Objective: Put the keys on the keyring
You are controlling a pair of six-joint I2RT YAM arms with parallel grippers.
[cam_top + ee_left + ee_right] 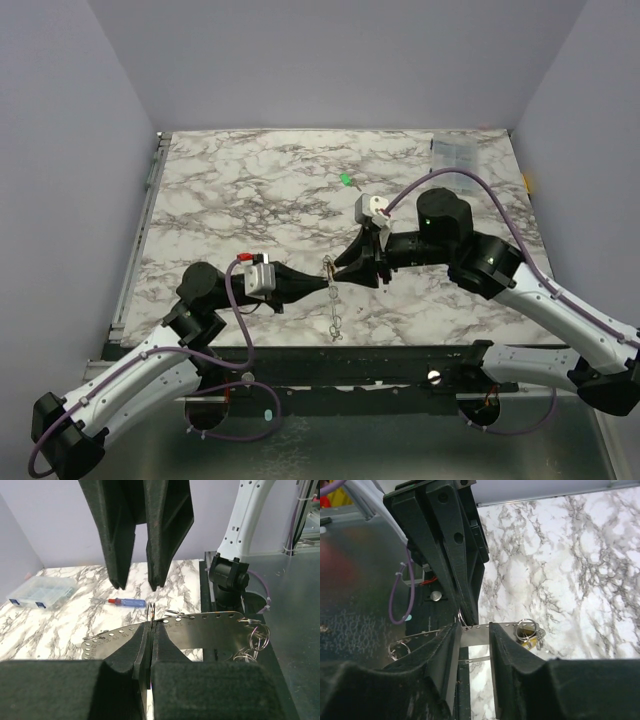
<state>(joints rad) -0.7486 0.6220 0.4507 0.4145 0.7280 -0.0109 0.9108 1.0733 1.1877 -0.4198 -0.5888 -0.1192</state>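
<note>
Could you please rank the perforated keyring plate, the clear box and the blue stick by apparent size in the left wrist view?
Largest: perforated keyring plate, though nearness to the camera inflates it.
Next: clear box.
Smallest: blue stick, clearly.

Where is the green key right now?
In the top view the green key lies loose on the marble table, past its middle, just left of and beyond the right arm's white wrist camera, well left of the clear box.

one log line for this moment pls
left claw: shut on keyring | right claw: open, tips at keyring | green key: loose on table, apart from both claws
</note>
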